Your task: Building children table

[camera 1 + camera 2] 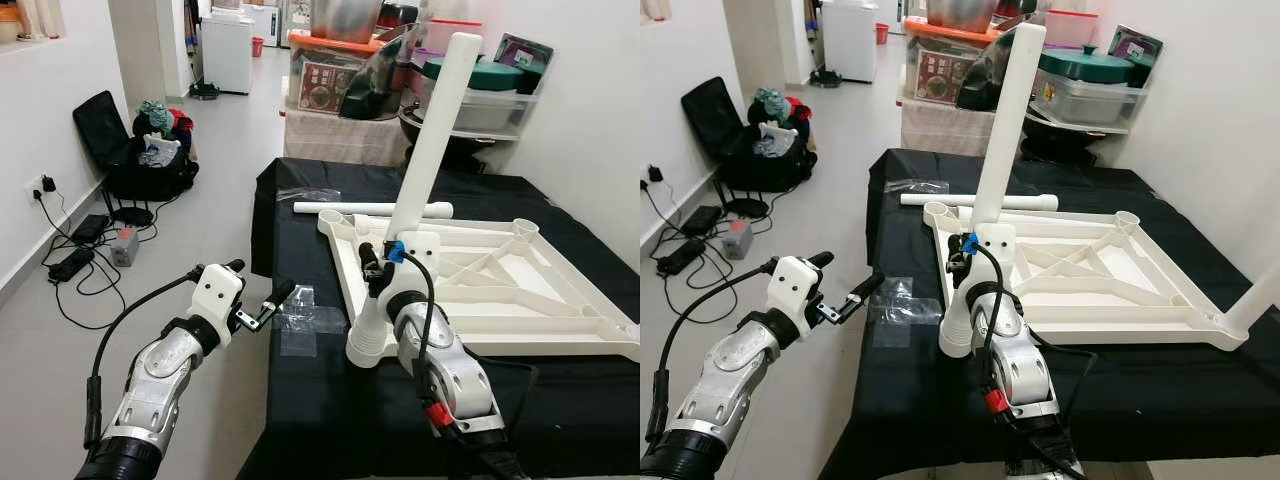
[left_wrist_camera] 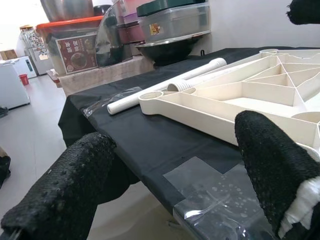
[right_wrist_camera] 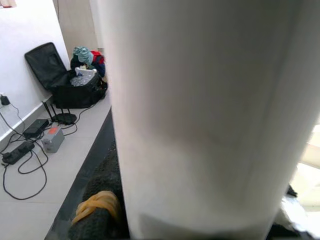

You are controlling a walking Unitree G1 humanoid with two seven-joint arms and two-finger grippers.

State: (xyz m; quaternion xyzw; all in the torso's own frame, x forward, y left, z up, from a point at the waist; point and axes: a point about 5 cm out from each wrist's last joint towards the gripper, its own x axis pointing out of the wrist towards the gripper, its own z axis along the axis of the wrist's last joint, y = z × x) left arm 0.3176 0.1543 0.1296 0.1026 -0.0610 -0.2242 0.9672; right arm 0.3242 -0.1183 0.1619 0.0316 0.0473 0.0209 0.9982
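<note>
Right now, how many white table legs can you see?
4: one leg held upright in the right gripper, two lying behind the tabletop, one at its near right corner. Others may be hidden.

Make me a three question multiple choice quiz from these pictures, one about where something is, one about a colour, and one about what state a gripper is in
1. Where do the loose white legs lie?
A. on the black cloth beyond the tabletop frame
B. on the floor
C. inside the suitcase

2. What colour is the cloth under the tabletop frame?
A. red
B. black
C. white

3. What is the right gripper doing?
A. hanging open and idle
B. gripping the tilted white leg
C. holding a plastic bag

Answers: 1 A, they rest past the frame's far edge. 2 B, black cloth shows around the frame. 3 B, its fingers close on the leg.
</note>
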